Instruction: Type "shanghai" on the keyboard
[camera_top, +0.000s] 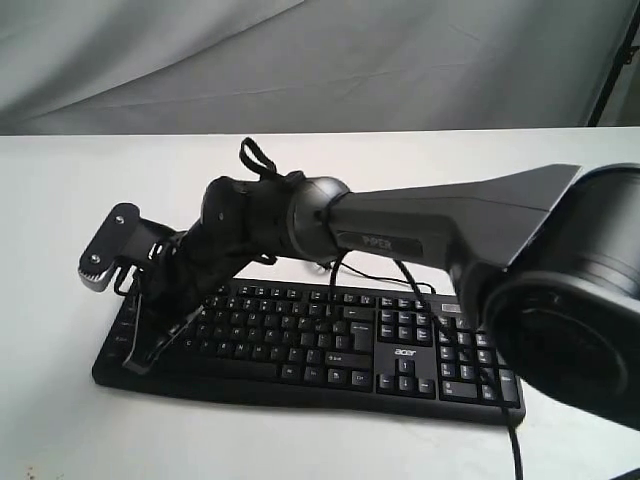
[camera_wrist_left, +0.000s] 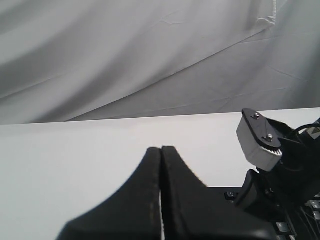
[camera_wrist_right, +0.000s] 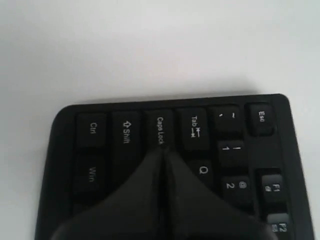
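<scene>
Right arm (camera_top: 450, 225): foreground, crossing keyboard (camera_top: 300, 340), hiding its rear keys. Right gripper (camera_wrist_right: 162, 152): jaws clenched, empty, tips at Caps Lock (camera_wrist_right: 160, 131), contact unclear; keys beneath hidden. Legible: Ctrl (camera_wrist_right: 93, 127), Shift (camera_wrist_right: 126, 132), Tab (camera_wrist_right: 194, 126), Esc (camera_wrist_right: 261, 116), acer logo (camera_top: 403, 352). Left gripper (camera_wrist_left: 161, 149): jaws clenched, empty, over white table (camera_wrist_left: 75, 160), keyboard's end beyond tips; grey cloth (camera_wrist_left: 125, 60) behind

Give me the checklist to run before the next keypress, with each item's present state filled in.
1. The right gripper is shut to a single tip: ok.
2. Tip over the left end of the keyboard, next to the Caps Lock key: ok.
3. Tip on the wanted letter: cannot tell; the fingers hide the keys under them.
4. The left gripper shut and off the keys: ok.
5. The thin black cable away from the letter keys: no; it hangs across the keyboard.
</scene>
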